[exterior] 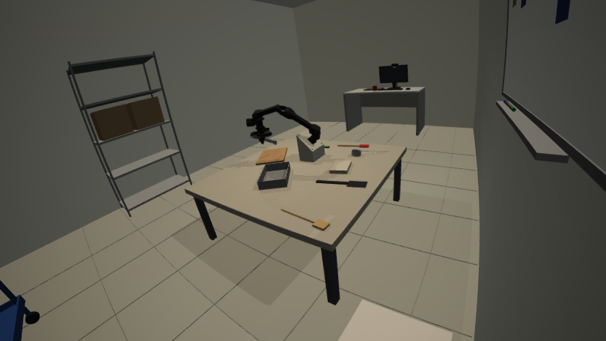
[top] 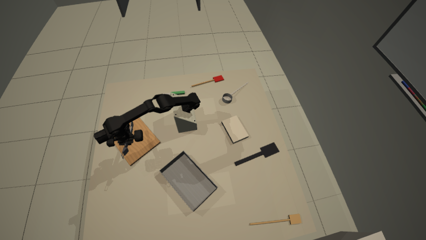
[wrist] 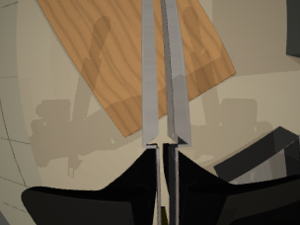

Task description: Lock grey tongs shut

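The gripper (top: 124, 138) (exterior: 262, 137) (wrist: 163, 148) is shut on the grey tongs (top: 125, 150) (exterior: 271, 140) (wrist: 150, 74). The arms of the tongs are squeezed close together, nearly parallel with a narrow gap, in the wrist view. They are held about level above the table, beside and partly over the wooden board (top: 145, 142) (exterior: 272, 155) (wrist: 113, 74), touching nothing below. Whether the hinge is locked cannot be seen. The roasting tin (top: 172, 161) (exterior: 275, 183) (wrist: 252, 153) stands apart, with no tongs on it.
The pale arm base (top: 186, 125) (exterior: 310, 153) stands right of the board. A cream block (top: 235, 129) (exterior: 340, 166), a black spatula (top: 269, 149) (exterior: 357, 183), a small strainer (top: 226, 98) (exterior: 356, 152), a red-headed tool (top: 218, 78) and a wooden spatula (top: 294, 219) (exterior: 321, 224) lie farther off.
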`<state>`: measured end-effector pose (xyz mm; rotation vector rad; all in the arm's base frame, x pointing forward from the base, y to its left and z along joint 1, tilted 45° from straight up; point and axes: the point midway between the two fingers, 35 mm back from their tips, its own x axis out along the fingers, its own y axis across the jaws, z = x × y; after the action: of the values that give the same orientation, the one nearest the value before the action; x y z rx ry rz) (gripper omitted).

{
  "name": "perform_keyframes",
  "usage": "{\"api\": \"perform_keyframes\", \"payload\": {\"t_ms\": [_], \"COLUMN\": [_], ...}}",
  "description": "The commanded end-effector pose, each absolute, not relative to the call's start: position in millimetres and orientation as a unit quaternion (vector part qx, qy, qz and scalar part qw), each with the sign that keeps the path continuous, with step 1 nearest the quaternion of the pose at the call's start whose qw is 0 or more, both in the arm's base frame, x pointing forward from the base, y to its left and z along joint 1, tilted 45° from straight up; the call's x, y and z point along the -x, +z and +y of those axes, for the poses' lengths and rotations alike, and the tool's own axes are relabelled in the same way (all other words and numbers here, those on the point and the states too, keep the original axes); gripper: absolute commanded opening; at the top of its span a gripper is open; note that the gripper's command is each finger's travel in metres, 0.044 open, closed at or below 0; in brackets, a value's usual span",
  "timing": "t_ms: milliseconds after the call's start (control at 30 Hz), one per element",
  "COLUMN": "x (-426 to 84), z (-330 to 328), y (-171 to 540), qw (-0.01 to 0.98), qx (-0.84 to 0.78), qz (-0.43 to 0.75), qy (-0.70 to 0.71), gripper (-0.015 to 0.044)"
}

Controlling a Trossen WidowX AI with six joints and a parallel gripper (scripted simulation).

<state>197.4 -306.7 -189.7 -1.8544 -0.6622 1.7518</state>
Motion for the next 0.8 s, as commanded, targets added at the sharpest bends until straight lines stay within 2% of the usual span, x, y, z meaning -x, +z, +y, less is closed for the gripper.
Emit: {"api": "perform_keyframes", "payload": {"t_ms": [0, 367, 767], "x": [-160.3, -83.2, -82.1], "z": [-315.8, -321.7, -321.2], "y": [-201.1, -222.0, -222.5], "qw": [0.218, 0.152, 0.150], "qx": [0.691, 0.706, 0.704], "qz": [-0.270, -0.332, -0.334], "qy": [0.635, 0.607, 0.608], "gripper": [-0.0150, -0.0150, -0.0150]}}
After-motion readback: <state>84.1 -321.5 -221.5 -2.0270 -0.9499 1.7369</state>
